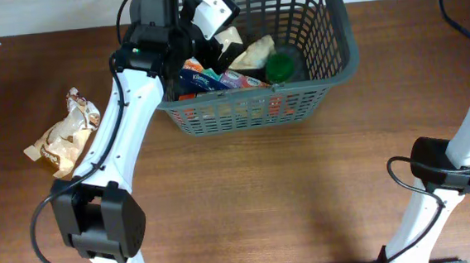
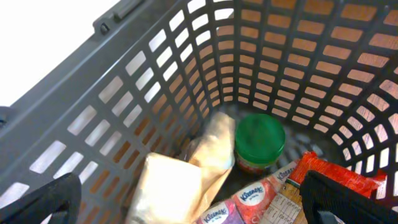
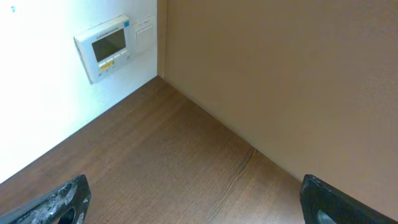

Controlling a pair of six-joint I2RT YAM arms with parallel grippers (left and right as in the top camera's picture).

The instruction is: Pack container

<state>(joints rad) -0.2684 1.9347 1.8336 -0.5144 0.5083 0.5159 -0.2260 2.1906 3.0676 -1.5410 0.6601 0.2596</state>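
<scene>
A green-lidded jar (image 1: 280, 66) stands upright, with a pale wrapped packet (image 1: 252, 54) leaning against its left side in the overhead view and Kleenex tissue packs (image 1: 206, 80) lying just beyond, farther left. Well to the jar's left, a crumpled brown-and-white snack bag (image 1: 63, 133) lies alone on the dark wooden counter (image 1: 264, 196).

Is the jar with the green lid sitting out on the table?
No, the jar with the green lid stands inside the container, beside a pale packet.
</scene>
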